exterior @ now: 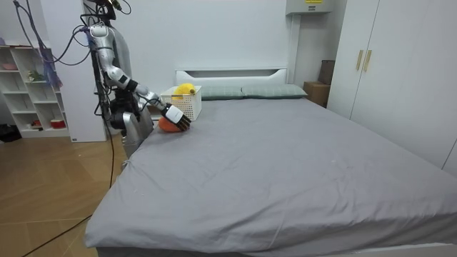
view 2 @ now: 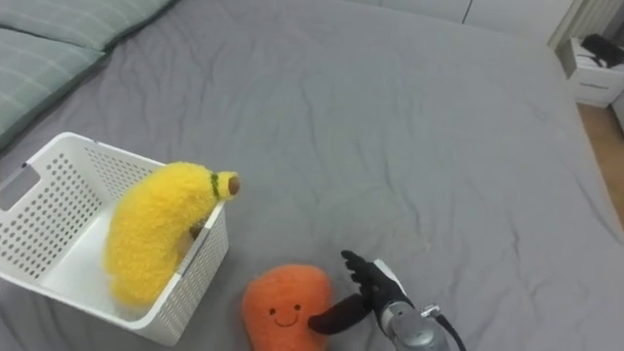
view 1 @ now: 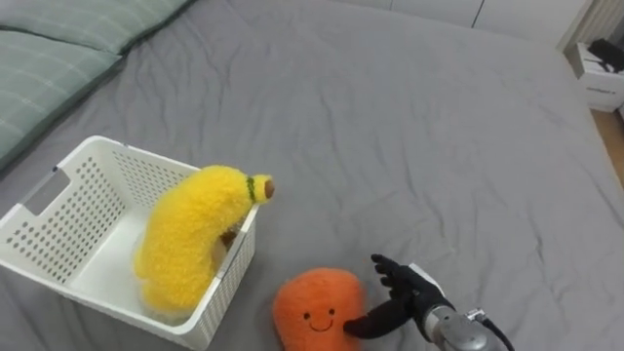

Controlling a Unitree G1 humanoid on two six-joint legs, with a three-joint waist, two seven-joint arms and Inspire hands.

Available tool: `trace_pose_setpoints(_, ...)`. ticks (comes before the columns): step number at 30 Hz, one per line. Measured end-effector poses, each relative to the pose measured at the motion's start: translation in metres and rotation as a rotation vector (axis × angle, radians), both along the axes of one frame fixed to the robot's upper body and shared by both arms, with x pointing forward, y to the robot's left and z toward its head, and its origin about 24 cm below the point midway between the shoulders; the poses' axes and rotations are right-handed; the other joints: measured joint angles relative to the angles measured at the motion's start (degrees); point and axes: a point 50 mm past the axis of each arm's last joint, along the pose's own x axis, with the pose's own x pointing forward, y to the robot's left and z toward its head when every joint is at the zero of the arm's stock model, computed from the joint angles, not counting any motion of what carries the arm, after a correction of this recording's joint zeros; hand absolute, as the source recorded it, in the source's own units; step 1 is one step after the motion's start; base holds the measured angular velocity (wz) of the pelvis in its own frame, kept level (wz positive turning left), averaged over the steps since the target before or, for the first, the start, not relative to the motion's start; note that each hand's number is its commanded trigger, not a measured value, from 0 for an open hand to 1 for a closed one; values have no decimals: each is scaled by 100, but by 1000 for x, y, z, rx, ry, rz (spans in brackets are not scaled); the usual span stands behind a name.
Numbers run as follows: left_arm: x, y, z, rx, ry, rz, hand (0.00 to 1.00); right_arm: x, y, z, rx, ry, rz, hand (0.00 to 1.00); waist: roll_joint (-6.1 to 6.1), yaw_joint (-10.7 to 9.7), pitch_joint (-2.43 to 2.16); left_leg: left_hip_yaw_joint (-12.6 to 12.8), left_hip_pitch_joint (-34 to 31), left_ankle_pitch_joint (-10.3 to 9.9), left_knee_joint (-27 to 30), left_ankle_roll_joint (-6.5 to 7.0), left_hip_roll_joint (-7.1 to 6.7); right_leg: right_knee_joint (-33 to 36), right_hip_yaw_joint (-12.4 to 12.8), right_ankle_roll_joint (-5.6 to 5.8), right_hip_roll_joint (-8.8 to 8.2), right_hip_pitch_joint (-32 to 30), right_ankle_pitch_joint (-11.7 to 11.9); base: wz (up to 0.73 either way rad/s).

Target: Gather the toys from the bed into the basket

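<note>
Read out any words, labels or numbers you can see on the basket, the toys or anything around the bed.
No text can be read.
Yellow sticker on the white box high on the wall: print too small to read.
Orange plush toy: a stitched smiling face, no words.
White basket and yellow banana plush: no label visible.

The right arm (view 1: 458, 333) enters the eye views from five o'clock. The right hand (view 1: 408, 292) is spread wide, its fingers (view 1: 385, 268) straight toward ten o'clock and its thumb (view 1: 375, 322) stretched toward eight. In the room view the robot stands upright, that arm sloping down and forward.
</note>
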Motion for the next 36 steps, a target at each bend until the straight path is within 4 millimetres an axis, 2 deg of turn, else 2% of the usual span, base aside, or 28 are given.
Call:
trace_pose_setpoints(5,3,-3,0,-9,-2,-26,0,-6,12,-5,45,62,97,0,-70,132,-3,-3,-160,-4,57,-9,6,-3,-56,-7,-3,-116,-6,2)
trace_pose_setpoints(8,3,-4,-1,-27,7,-31,0,0,21,-1,67,63,171,0,-119,141,24,-6,-194,-9,67,-13,2,-28,-95,-13,-5,-129,-10,3)
trace_pose_setpoints(10,5,-2,0,-24,5,-33,0,5,26,2,78,63,214,0,-206,196,32,-22,-235,-16,83,-21,3,-89,-114,-16,7,-136,-9,2)
trace_pose_setpoints(13,6,-3,0,-23,8,-40,0,8,28,4,73,70,241,0,-279,304,23,-30,-268,-20,85,-27,11,-79,-125,-20,16,-189,-5,0)
trace_pose_setpoints(14,6,-3,-1,-24,8,-43,0,9,28,4,70,69,247,6,-279,305,23,-31,-267,-21,79,-27,11,-79,-128,-20,15,-192,-5,0)
trace_pose_setpoints(15,7,-4,-1,-26,8,-49,0,9,29,4,69,69,254,33,-272,307,27,-30,-265,-23,69,-25,11,-81,-129,-20,16,-196,-5,0)
trace_pose_setpoints(16,7,-5,-1,-26,8,-50,0,9,30,5,70,69,255,44,-259,309,36,-29,-263,-25,57,-24,12,-83,-129,-20,17,-197,-5,0)
trace_pose_setpoints(17,7,-5,-1,-26,8,-50,0,9,30,5,69,69,256,68,-250,312,42,-26,-260,-25,46,-24,13,-83,-128,-20,17,-202,-5,0)
trace_pose_setpoints(18,7,-5,-1,-24,7,-50,0,9,29,4,65,69,259,84,-234,321,54,-18,-260,-25,36,-25,14,-84,-124,-20,18,-209,-5,-4)
trace_pose_setpoints(19,7,-5,-1,-23,6,-50,0,9,29,4,61,68,262,95,-226,319,59,-12,-259,-25,32,-25,15,-85,-123,-20,18,-212,-5,-5)
trace_pose_setpoints(20,8,-5,-1,-22,5,-50,0,9,29,4,56,68,264,100,-211,317,69,-1,-257,-26,25,-25,17,-85,-120,-20,19,-215,-5,-4)
trace_pose_setpoints(29,7,-5,-1,-22,7,-49,0,7,35,3,42,80,302,100,-200,330,65,12,-252,-27,7,-26,19,-86,-113,-20,24,-218,-5,0)
trace_pose_setpoints(30,8,-6,-1,-23,7,-48,0,7,35,3,40,92,315,100,-217,365,51,22,-245,-27,8,-26,18,-86,-97,-20,25,-217,-5,-3)
trace_pose_setpoints(36,5,-8,-2,-44,17,-45,0,6,37,2,16,97,346,100,-197,534,49,6,-234,-27,18,-26,17,-85,-106,-21,24,-203,-5,0)
